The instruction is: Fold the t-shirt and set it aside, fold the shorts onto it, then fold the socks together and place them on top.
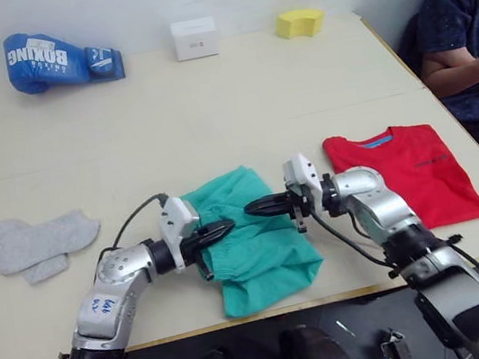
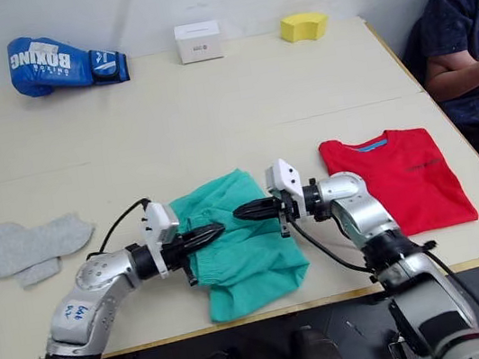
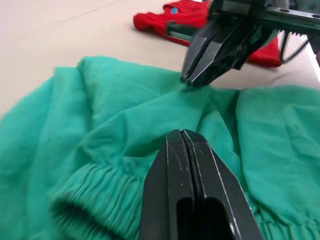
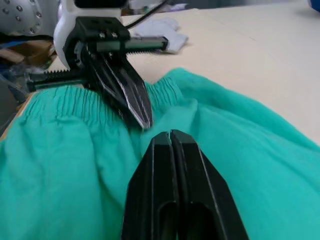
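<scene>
Both grippers closed, empty, left gripper (image 1: 229,228) and right gripper (image 1: 251,207) tip-to-tip over shorts (image 1: 255,250) at lower center; t-shirt (image 1: 407,173) folded right, socks (image 1: 38,244) left.

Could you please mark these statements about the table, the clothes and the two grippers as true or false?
1. The t-shirt lies folded to the right of the shorts. True.
2. The socks sit on top of the t-shirt. False: they lie apart on the table, left of the shorts.
3. Both grippers are over the shorts, the left gripper and the right gripper pointing at each other. True.
4. The right gripper is wide open. False: its fingers are shut.
5. A boxing glove lies at the table's far edge. True.
</scene>
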